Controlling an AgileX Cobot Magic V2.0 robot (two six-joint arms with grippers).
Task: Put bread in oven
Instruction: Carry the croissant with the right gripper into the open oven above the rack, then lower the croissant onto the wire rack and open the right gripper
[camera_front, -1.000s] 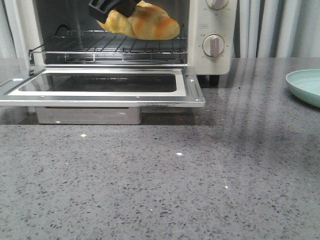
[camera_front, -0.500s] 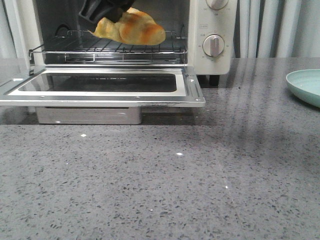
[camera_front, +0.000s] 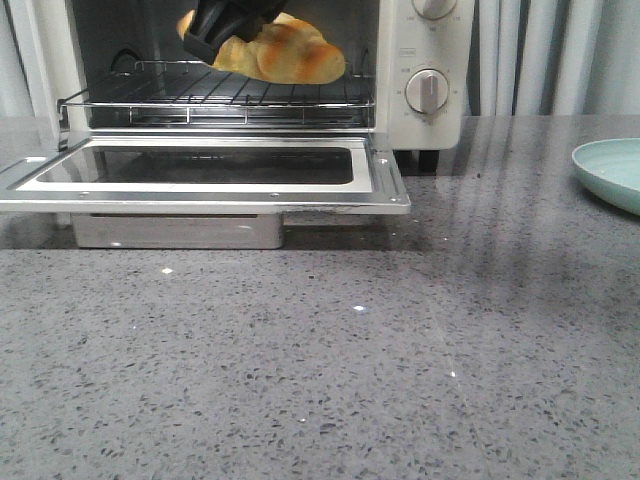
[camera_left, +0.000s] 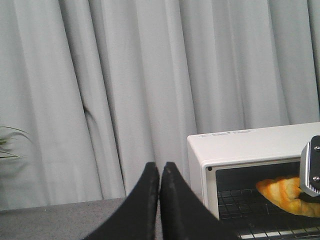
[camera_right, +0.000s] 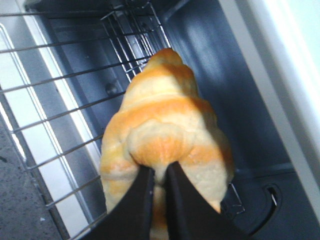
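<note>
The bread is a golden croissant-shaped roll, held just above the wire rack inside the cream-white oven. The oven's glass door lies dropped open. My right gripper is shut on the bread, its black fingers pinching the near side in the right wrist view. The bread fills that view, over the rack. My left gripper is shut and empty, raised to the left of the oven. The bread shows there too.
A pale green plate sits at the table's right edge. The open oven door juts forward over the grey speckled table. Oven knobs face front. Grey curtains hang behind.
My right gripper has shifted the bread about inside the oven mouth, first left and down, now slightly right and up. The bread stays in its grip. The left arm shows no earlier frame.
</note>
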